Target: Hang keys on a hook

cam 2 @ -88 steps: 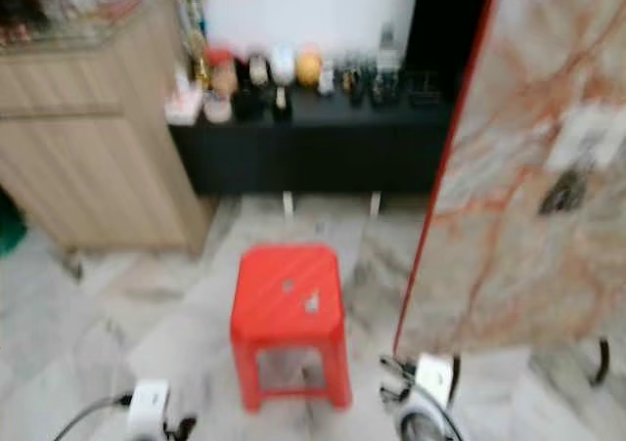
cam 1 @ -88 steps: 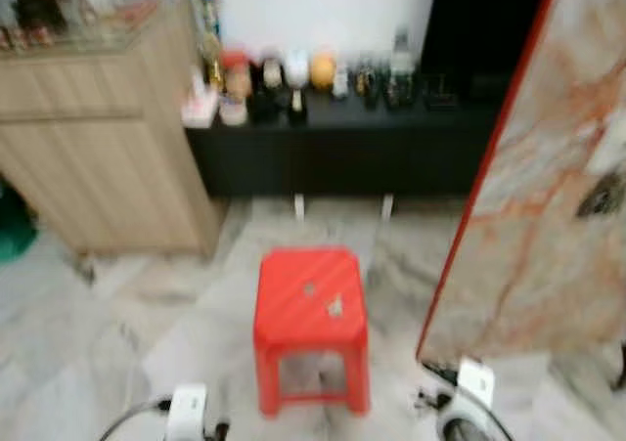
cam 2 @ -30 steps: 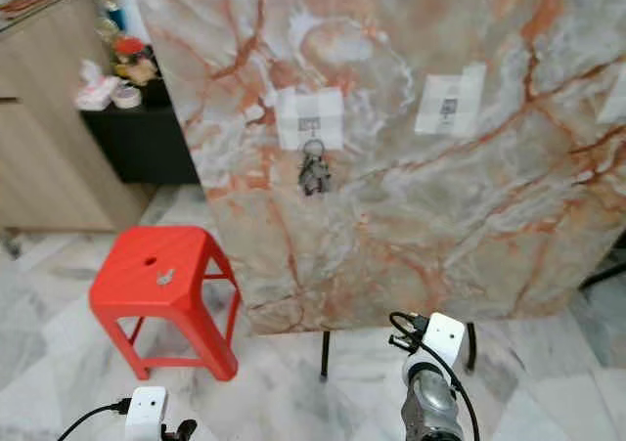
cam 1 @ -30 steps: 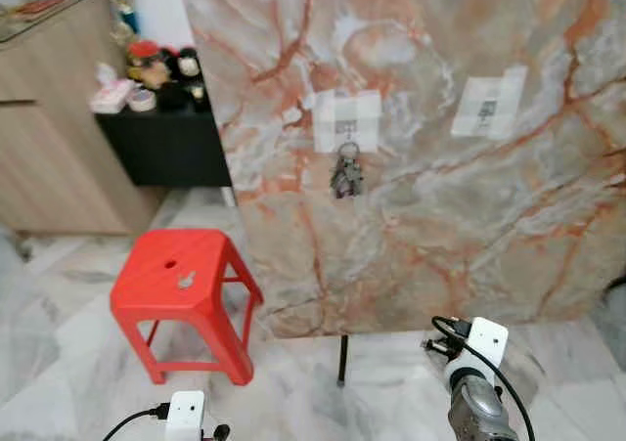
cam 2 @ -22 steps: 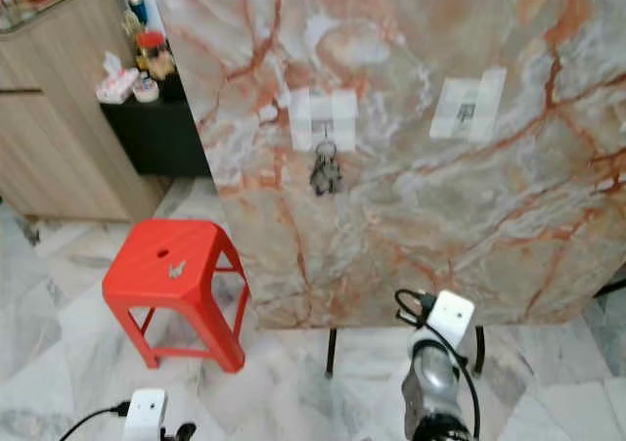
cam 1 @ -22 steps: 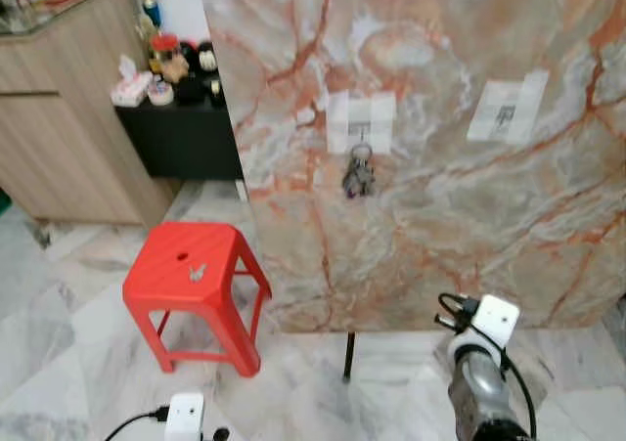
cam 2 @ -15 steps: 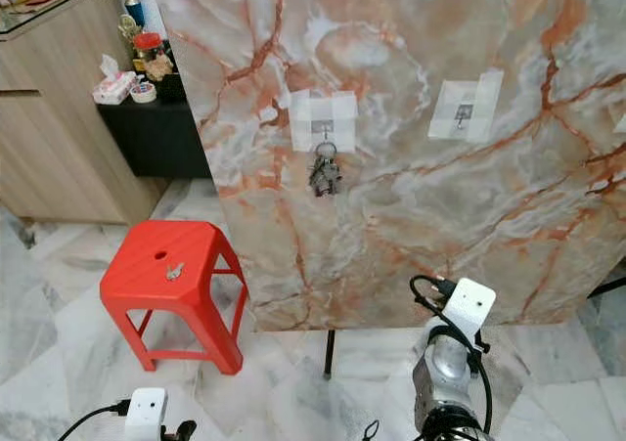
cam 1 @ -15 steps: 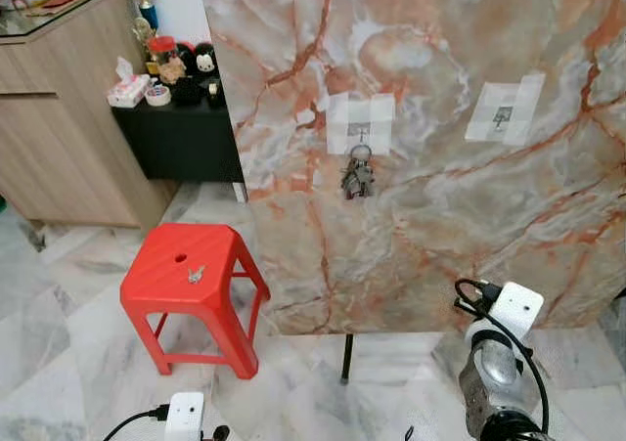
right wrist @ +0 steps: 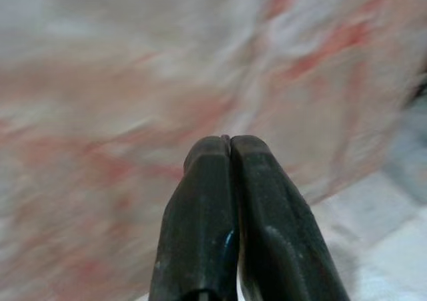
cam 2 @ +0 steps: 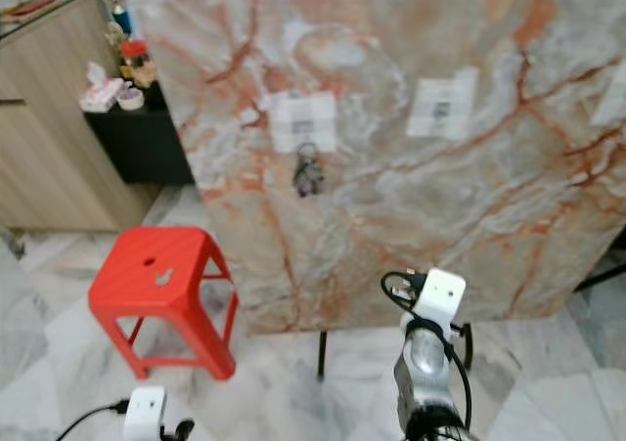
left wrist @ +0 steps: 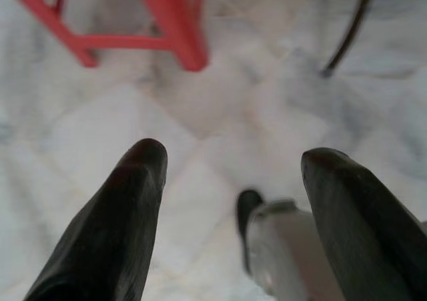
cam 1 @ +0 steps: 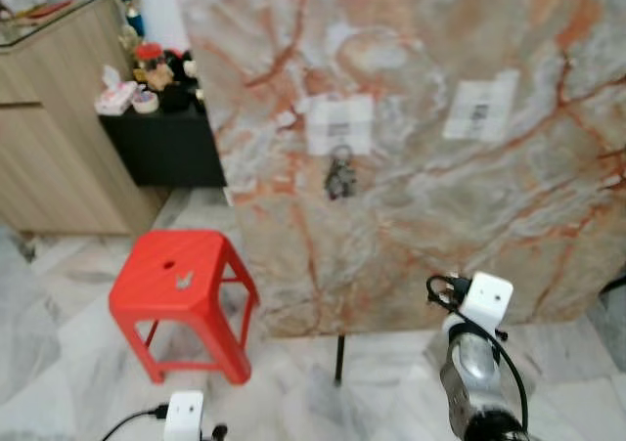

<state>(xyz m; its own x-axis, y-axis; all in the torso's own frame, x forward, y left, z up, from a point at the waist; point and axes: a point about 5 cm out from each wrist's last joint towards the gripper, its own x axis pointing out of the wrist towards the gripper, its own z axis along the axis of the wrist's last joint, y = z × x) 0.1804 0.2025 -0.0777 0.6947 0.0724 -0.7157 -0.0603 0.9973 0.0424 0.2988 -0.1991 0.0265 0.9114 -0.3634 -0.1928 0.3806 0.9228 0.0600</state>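
Keys (cam 1: 339,179) hang from a hook (cam 1: 341,150) on a taped white patch, on the upright marble-patterned board (cam 1: 430,216). A second small key (cam 1: 183,281) lies on the red stool (cam 1: 181,289), left of the board. Right end effector (right wrist: 229,144): fingers clenched together, nothing between them, pointed at the board. Left end effector (left wrist: 230,161): fingers spread apart, released, over the tiled floor (left wrist: 220,107) near the stool's legs.
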